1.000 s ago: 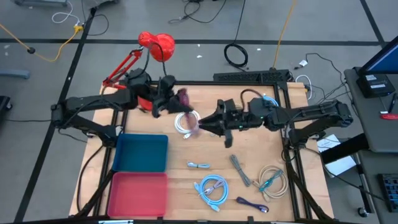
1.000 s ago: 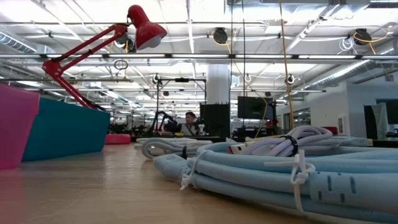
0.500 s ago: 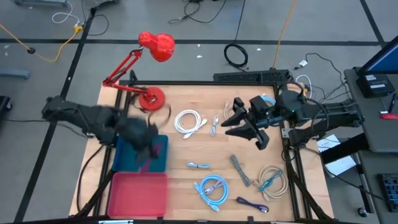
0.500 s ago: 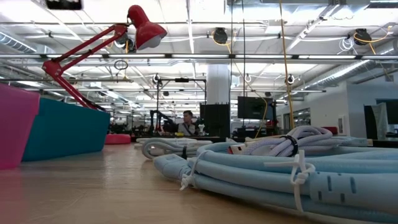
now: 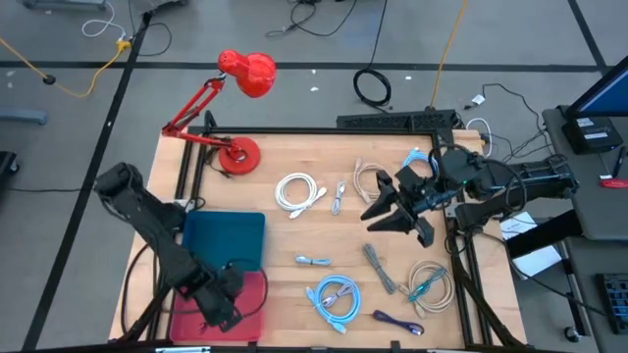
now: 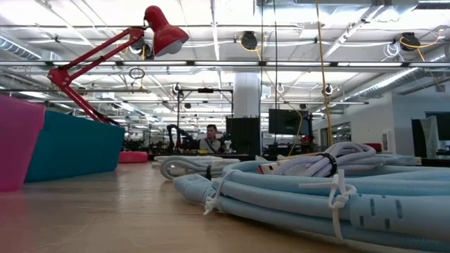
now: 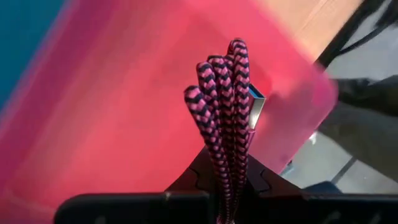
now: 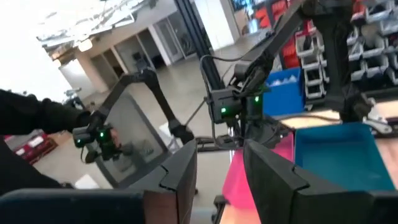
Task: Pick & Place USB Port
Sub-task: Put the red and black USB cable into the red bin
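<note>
Pink-braided USB cable [image 7: 225, 118] clamped in left gripper [image 5: 218, 306] jaws, seemingly over red bin [image 5: 191, 304]; right gripper [image 5: 392, 218] jaws parted.

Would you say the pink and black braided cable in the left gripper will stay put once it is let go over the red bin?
Probably. The braided cable, folded into loops in the left gripper, looks limp, so it should flop rather than roll. It may spring open slightly, though the red bin should contain it.

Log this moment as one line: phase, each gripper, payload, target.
phase: carry over bin | left gripper: shut on pink-and-black braided cable, above red plastic bin | right gripper: open, empty, raised over table's right side
</note>
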You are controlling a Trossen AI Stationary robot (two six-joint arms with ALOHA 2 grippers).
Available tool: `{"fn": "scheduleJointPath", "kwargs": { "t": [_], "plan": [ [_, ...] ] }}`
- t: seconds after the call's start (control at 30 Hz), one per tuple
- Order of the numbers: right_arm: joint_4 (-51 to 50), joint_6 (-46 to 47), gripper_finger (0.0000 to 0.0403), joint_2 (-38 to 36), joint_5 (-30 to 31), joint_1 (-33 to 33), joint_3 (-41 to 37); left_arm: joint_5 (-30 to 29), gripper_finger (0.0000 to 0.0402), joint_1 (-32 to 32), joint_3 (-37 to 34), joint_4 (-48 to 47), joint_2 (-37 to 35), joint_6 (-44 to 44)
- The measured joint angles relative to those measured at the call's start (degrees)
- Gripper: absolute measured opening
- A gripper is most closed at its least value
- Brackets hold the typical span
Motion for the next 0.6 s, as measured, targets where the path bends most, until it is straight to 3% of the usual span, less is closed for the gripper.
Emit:
{"fn": "scheduleJointPath", "kwargs": {
  "t": [0.2, 0.4, 0.6],
  "plan": [
    [-2.1, -0.7, 0.012, 0.0, 0.3, 1.5, -1.0, 3.9, 0.0012, -0.5, 4.9, -3.3, 4.3, 2.6],
    [-0.3, 1.5, 0.012, 0.0, 1.6, 1.6, -5.0, 6.8, 0.0012, 1.8, 11.0, -13.6, 9.4, 13.6],
    [0.2, 2.7, 0.0121, 0.0, 1.7, 1.6, -8.2, 6.2, 0.0037, 5.3, 11.6, -8.1, 10.9, 17.5]
  ]
}}
